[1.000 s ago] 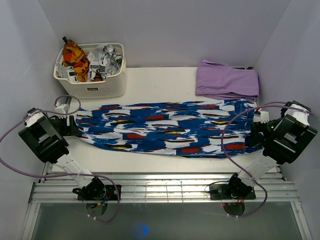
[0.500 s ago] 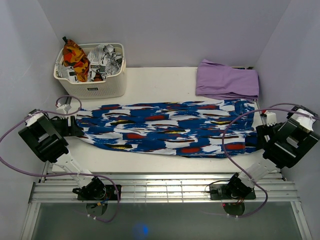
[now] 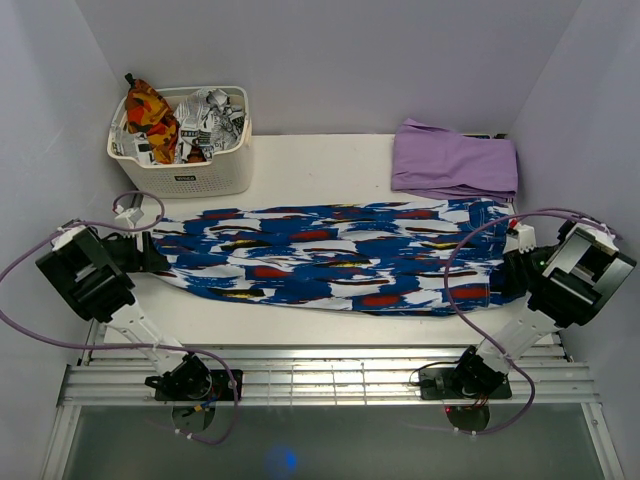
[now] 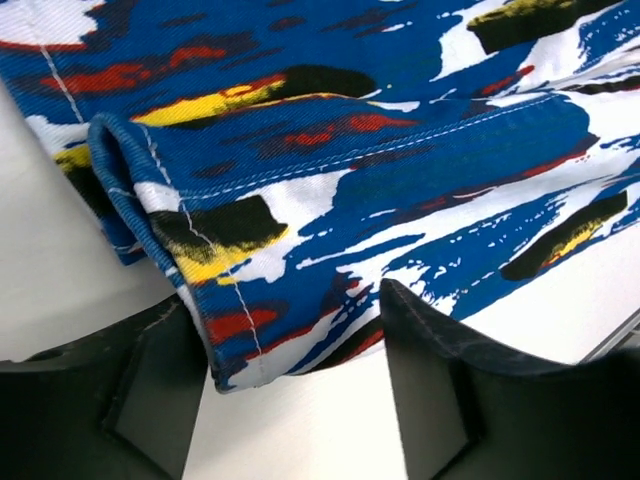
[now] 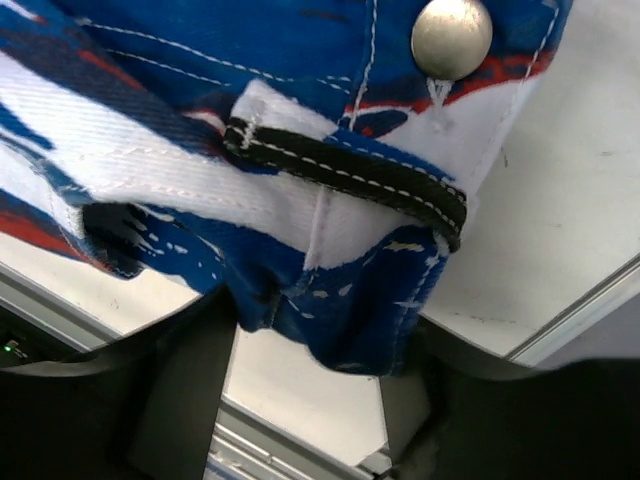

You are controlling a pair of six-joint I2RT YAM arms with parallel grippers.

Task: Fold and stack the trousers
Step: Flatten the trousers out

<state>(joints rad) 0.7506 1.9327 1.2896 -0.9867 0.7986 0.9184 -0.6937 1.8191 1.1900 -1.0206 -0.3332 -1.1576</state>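
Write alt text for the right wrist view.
Close-up of the waistband corner of the trousers, blue with white, red and black streaks, lying between the two dark fingers of the right gripper. A silver metal button and a black belt loop show on the waistband, over the white table.

Fixed above and behind the arms, the top camera looked down on the whole table (image 3: pixel 320 160). Each wrist camera looked out past its own fingers at close range. Ahead of the left gripper (image 4: pixel 290 335) lay the trousers (image 4: pixel 380 150) hem (image 4: pixel 150 205), and ahead of the right gripper (image 5: pixel 310 375) the waistband button (image 5: pixel 452 37). All three views shared the trousers.
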